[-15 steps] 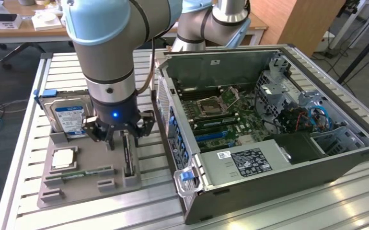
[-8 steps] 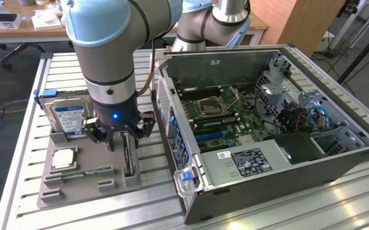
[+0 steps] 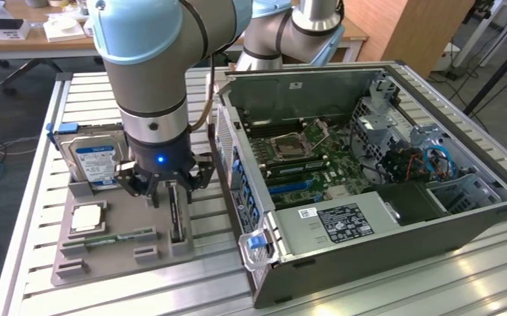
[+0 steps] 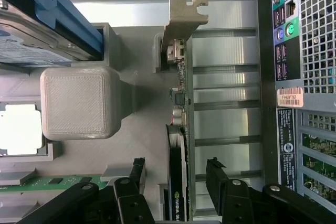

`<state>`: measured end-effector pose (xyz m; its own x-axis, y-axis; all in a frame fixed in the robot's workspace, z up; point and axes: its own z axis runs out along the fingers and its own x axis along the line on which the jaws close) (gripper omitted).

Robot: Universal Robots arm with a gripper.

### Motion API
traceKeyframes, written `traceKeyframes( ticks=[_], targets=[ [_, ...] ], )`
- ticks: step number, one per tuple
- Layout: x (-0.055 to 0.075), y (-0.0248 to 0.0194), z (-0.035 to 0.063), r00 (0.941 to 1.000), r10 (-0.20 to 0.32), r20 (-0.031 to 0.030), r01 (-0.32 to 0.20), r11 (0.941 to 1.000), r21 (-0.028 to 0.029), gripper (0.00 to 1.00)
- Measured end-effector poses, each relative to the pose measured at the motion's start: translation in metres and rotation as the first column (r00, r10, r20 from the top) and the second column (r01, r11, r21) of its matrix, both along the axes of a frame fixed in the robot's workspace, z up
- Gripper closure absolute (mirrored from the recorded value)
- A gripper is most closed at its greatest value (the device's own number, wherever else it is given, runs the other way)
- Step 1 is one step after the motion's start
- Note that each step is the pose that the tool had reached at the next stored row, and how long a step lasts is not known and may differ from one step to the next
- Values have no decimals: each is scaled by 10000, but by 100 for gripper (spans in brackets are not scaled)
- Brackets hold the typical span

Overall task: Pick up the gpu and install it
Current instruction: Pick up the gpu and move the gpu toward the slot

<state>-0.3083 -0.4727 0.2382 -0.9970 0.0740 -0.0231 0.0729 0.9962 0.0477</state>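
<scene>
Two open fingers (image 4: pixel 137 174) straddle the upright gpu (image 3: pixel 175 220).
At the exterior view's lower left, the gripper (image 3: pixel 172 194) hangs with its jaws apart on either side of the card, clear of it. The gpu stands on edge in the gray holder tray (image 3: pixel 122 220), with "NVIDIA" legible on its black shroud.

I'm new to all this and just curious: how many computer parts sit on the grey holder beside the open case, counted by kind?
Hard drive: 1
Processor chip: 1
Memory stick: 1
gpu: 1
Total: 4
</scene>
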Motion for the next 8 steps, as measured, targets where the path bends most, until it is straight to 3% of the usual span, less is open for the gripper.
traceKeyframes(
  ticks=[8],
  targets=[
    [15, -9, 0, 10000, 53, 0, -53, 10000, -1, 41]
  ],
)
